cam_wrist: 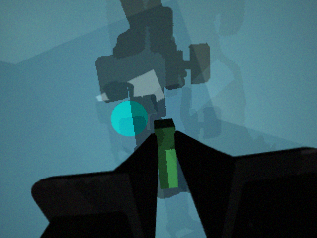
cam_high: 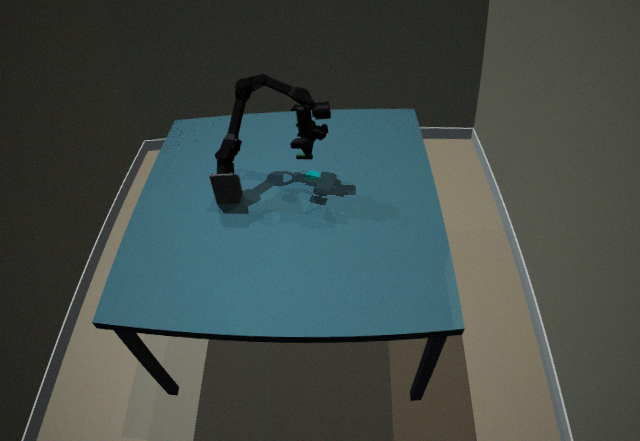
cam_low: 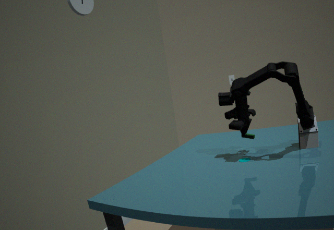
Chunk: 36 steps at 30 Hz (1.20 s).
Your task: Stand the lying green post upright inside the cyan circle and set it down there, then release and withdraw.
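The green post (cam_high: 304, 156) (cam_low: 249, 136) (cam_wrist: 168, 164) is held in the air, lying nearly level. My gripper (cam_high: 308, 156) (cam_low: 243, 135) (cam_wrist: 164, 137) points down and is shut on the post near one end; the rest of the post sticks out to one side, toward the arm's base in the exterior view. The cyan circle (cam_high: 312, 174) (cam_low: 244, 160) (cam_wrist: 129, 118) lies flat on the table below the gripper. In the wrist view it shows to the left of the post's dark end. The post is well above the table and does not touch the circle.
The blue table (cam_high: 289, 271) (cam_low: 175, 192) carries the arm's base (cam_high: 226, 188) (cam_low: 308, 138), to the left in the top view. The arm's shadow falls across the table around the circle. A wall clock (cam_low: 81, 8) hangs far behind.
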### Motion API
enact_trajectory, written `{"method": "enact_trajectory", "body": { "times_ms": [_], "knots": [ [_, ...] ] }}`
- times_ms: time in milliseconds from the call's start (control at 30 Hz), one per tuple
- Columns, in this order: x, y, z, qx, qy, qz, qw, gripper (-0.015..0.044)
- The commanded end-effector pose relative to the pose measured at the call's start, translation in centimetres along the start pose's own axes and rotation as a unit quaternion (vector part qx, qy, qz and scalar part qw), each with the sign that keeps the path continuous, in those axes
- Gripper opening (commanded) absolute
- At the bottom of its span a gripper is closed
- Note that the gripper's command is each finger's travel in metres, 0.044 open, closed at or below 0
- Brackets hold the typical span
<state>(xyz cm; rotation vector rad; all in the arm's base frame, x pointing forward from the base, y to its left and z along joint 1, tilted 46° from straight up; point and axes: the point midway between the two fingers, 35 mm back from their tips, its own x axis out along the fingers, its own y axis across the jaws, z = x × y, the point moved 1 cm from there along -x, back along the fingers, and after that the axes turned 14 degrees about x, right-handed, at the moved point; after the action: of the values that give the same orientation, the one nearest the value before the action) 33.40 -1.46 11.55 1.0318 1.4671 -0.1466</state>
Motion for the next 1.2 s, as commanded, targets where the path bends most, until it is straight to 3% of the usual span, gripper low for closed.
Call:
{"method": "enact_trajectory", "body": {
  "times_ms": [0,1167],
  "knots": [
    [0.2,0.0,-0.1,-0.002,-0.01,-0.007,1.0,0.0023],
    [1.8,-0.3,0.0,-0.018,-0.114,-0.048,0.992,0.0023]
  ]
}}
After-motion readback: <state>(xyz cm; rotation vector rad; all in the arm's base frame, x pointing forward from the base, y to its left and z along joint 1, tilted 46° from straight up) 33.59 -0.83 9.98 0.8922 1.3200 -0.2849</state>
